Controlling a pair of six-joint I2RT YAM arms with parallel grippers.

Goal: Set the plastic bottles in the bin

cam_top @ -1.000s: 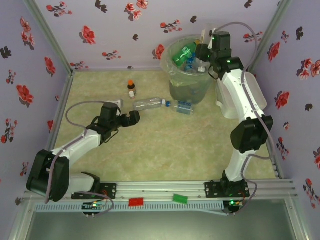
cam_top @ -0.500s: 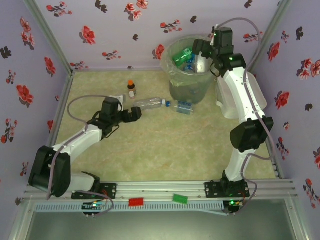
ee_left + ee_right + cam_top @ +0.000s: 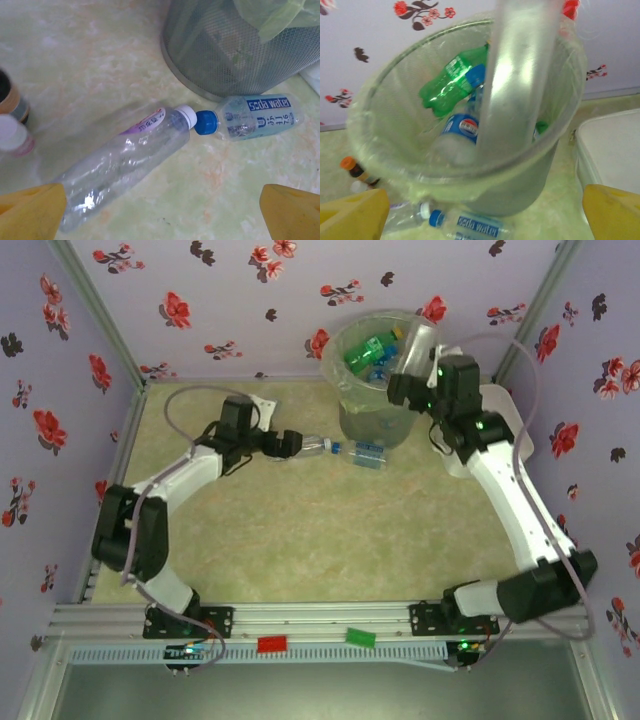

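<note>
- Two plastic bottles are lying on the table [image 3: 90, 45] at the 7 o'clock foot of the bin [image 3: 525, 190]: a white-capped bottle [image 3: 125, 165] and, at its 3 o'clock, a blue-capped bottle [image 3: 255, 117], their caps seemingly touching. Several more, a green bottle [image 3: 452, 85] among them, are sitting inside the bin.
- Our left gripper [image 3: 160, 215] is hovering with its fingers spread wide and pinching nothing, and the base of the white-capped bottle is lying close to one finger rather than centred. We are worrying that closing this far off-centre could squirt the slick round body out sideways. It could also roll the bottle toward 9 o'clock, where the brown bottle [image 3: 9, 100] is standing, and knock that over.
- We are also expecting that any shove along its length could drive the blue-capped bottle, cap against cap, into the bin's wall or round toward the white box [image 3: 615, 145], harder to reach.
- Our right gripper [image 3: 482, 215] is hanging spread and empty at the bin's 4 o'clock side in the top view. A tall clear bottle [image 3: 517, 80] is leaning against the rim at 1 o'clock, with its lower end inside and its upper part sticking out above.
- We are judging that a bump from this arm against the bin could tip that bottle outward over the rim instead of letting it slide in.
- We are noting the loose liner bag draping over the rim, which a passing finger could snag, dragging the bin.
</note>
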